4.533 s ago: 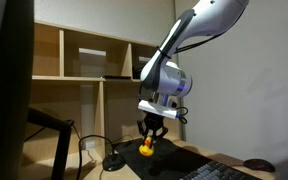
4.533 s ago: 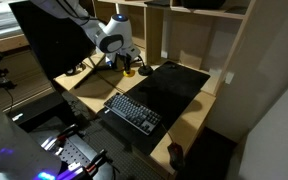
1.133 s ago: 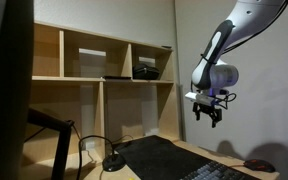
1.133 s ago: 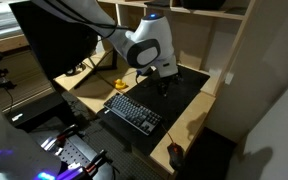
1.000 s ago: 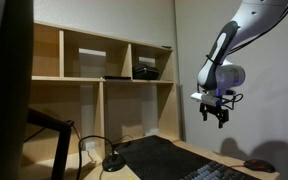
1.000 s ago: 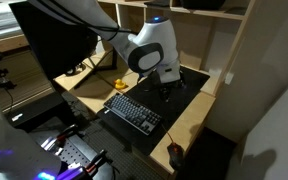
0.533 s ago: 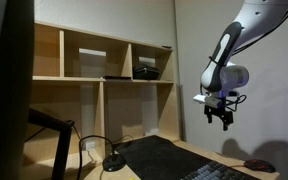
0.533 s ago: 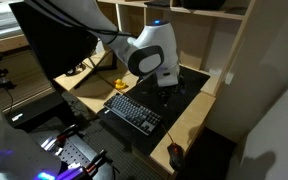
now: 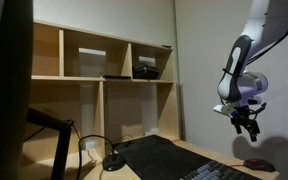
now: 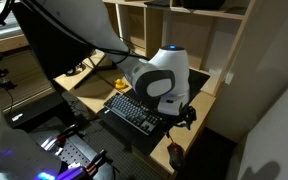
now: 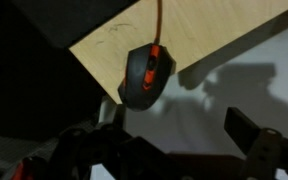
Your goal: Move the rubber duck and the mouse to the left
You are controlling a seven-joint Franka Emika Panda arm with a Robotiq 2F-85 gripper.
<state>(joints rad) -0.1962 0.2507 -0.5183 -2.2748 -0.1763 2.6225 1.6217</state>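
One of two moves looks done, judging by how things lie. The rubber duck (image 10: pixel 121 85) sits loose on the desk (image 10: pixel 87 97) at the far end, just beside the dark mat (image 10: pixel 169 82) and past the keyboard (image 10: pixel 134 112), well apart from the hand (image 10: pixel 187 116), nothing holding it. I can't confirm from these views that the spot counts as "left", but it is released and the arm is elsewhere, so I'm marking the duck as placed. The mouse (image 11: pixel 147 76) is not yet moved. It lies flat on the bare wood corner of the desk, close to the edge, with its orange cable running away across the wood. In both exterior views it sits alone at that end (image 9: pixel 259 164), beyond the keyboard. The hand (image 11: pixel 174 128) hangs in the air above and slightly off the mouse, not touching it. In the wrist view the fingers (image 11: pixel 246 128) are spread wide with nothing between them, so the hand is open and empty. Left to do: line up over the mouse, come down, close on its sides, carry it toward the duck's end, let go. Risks: low rounded shell may slip, cable may drag.
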